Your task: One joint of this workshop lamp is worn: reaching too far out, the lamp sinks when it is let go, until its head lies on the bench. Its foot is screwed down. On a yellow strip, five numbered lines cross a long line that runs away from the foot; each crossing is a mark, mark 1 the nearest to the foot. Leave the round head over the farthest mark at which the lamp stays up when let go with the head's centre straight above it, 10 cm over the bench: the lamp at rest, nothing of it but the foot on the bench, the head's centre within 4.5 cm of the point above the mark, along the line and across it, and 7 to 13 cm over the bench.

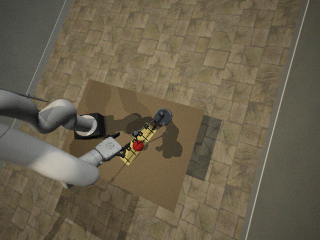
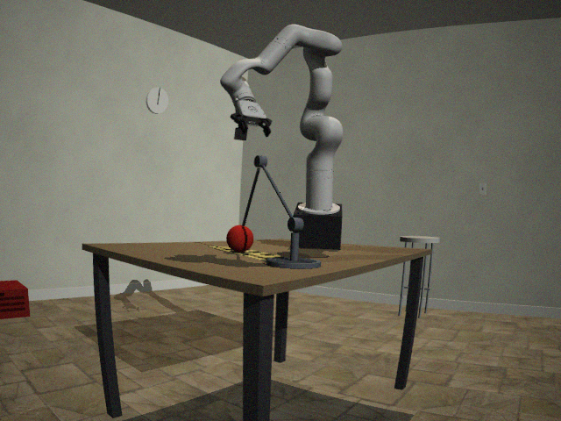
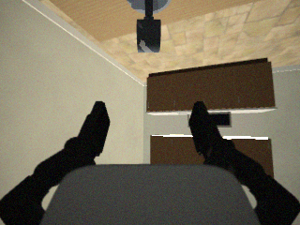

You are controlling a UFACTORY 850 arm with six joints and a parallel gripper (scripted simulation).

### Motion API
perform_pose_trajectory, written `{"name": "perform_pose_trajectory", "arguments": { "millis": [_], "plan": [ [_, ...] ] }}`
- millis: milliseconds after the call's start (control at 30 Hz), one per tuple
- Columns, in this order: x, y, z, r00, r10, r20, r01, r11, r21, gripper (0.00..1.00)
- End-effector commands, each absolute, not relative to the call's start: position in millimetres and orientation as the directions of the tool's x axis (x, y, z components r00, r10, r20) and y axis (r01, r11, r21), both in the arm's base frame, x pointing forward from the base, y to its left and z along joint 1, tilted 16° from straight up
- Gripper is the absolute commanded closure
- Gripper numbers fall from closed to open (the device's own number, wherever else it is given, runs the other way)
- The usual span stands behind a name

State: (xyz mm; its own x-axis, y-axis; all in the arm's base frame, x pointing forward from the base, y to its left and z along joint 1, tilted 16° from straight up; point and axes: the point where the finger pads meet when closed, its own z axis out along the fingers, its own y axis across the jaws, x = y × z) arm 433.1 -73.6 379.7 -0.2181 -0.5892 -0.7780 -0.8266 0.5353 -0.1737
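Note:
The lamp's foot (image 1: 168, 119) (image 2: 311, 264) stands on the bench. Its lower arm rises to the elbow joint (image 1: 135, 133) (image 2: 260, 160) (image 3: 148, 35); the upper arm slopes down to the red round head (image 1: 138, 146) (image 2: 237, 238). The head hangs low over the middle part of the yellow strip (image 1: 128, 163), around the third crossing line as seen from above; it hides part of the strip. Whether a gap remains under it is hard to tell. My gripper (image 1: 124, 139) (image 2: 256, 131) (image 3: 149, 112) is open and empty, above the elbow and apart from the lamp.
The wooden bench (image 1: 160, 180) (image 2: 181, 267) carries the lamp and the arm's black base (image 1: 102, 124) (image 2: 323, 233). A stool (image 2: 419, 239) and a red box (image 2: 13, 299) stand on the floor away from it. Brown cabinets (image 3: 211, 89) show beyond in the wrist view.

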Motion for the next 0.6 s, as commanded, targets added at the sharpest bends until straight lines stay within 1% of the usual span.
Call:
{"name": "perform_pose_trajectory", "arguments": {
  "millis": [0, 567],
  "plan": [
    [443, -58, 386, -0.217, -0.590, -0.777, -0.826, 0.535, -0.175, 0.00],
    [471, -7, 405, -0.216, -0.590, -0.778, -0.826, 0.535, -0.175, 0.00]
  ]
}}
